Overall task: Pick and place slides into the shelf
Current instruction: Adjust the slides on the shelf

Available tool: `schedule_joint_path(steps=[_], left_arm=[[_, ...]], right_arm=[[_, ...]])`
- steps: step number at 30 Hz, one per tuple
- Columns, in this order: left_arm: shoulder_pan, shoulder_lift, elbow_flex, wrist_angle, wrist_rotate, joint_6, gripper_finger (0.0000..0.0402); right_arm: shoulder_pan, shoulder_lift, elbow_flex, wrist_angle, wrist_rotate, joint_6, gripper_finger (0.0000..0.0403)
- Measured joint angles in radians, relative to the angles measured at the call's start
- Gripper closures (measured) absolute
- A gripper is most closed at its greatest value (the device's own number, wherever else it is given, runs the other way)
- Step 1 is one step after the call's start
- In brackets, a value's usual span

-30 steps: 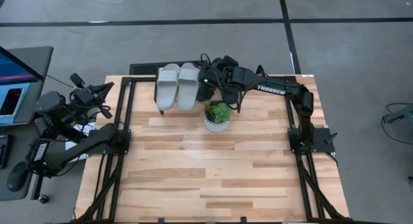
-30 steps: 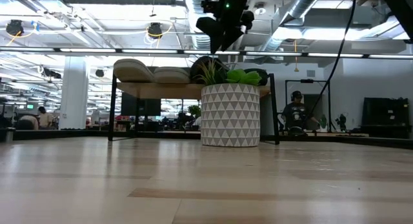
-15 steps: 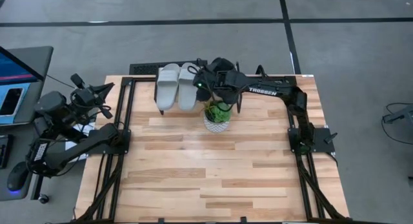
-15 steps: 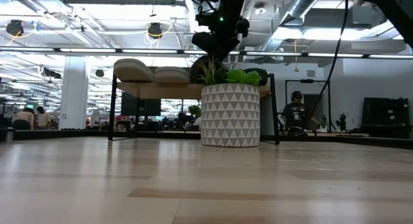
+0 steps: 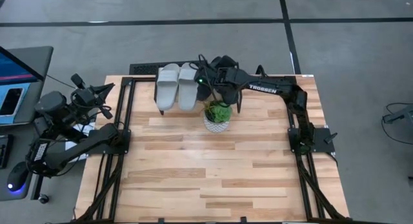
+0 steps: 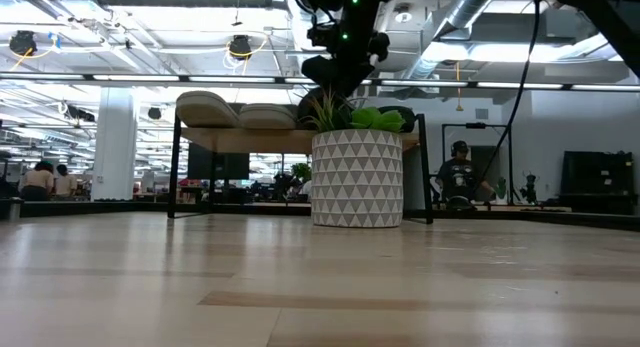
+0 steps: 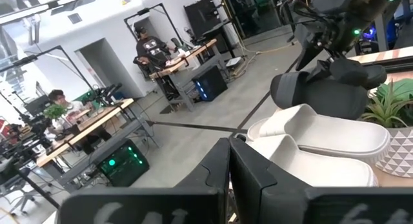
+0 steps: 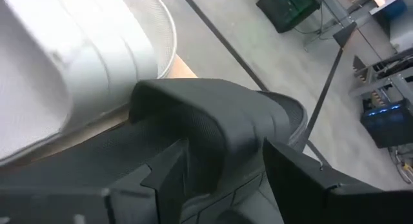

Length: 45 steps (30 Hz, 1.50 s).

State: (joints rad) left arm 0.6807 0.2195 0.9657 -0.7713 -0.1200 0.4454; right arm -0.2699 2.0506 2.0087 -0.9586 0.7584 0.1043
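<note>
Shelf (image 5: 193, 88) stands at the upper middle of the surface (image 5: 206, 172) in the high view, carrying two grey slides (image 5: 177, 85) side by side, long axes running up and down the frame. Just right of them the right hand (image 5: 208, 82) straddles a black slide's (image 8: 213, 121) strap, fingers on either side; whether they grip I cannot tell. Judged step: taking hold of this slide, already on the shelf, to adjust it. Next calls for closing the fingers on the strap and shifting the slide. Left hand (image 5: 103, 98), closed, waits at left.
</note>
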Motion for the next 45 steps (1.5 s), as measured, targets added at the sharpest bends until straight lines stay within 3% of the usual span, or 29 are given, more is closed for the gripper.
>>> schedule_joint_path(steps=[6,12,22,32,45], left_arm=[[0.000,0.000,0.000,-0.005,0.000,0.000,0.0401],[0.000,0.000,0.000,-0.021,0.000,0.000,0.0401],[0.000,0.000,0.004,-0.026,-0.002,-0.001,0.0401],[0.000,0.000,0.051,-0.024,-0.091,0.004,0.0401],[0.000,0.000,0.052,-0.025,-0.090,0.003,0.0401]], right_arm=[[-0.021,0.000,0.000,0.001,-0.002,0.029,0.0250],[-0.021,-0.002,0.000,-0.012,-0.034,0.113,0.0384],[-0.002,-0.002,0.000,-0.036,-0.038,0.153,0.0400],[0.024,-0.002,0.000,0.011,-0.047,0.150,0.0402],[0.014,-0.003,0.001,0.040,-0.149,0.146,0.0402]])
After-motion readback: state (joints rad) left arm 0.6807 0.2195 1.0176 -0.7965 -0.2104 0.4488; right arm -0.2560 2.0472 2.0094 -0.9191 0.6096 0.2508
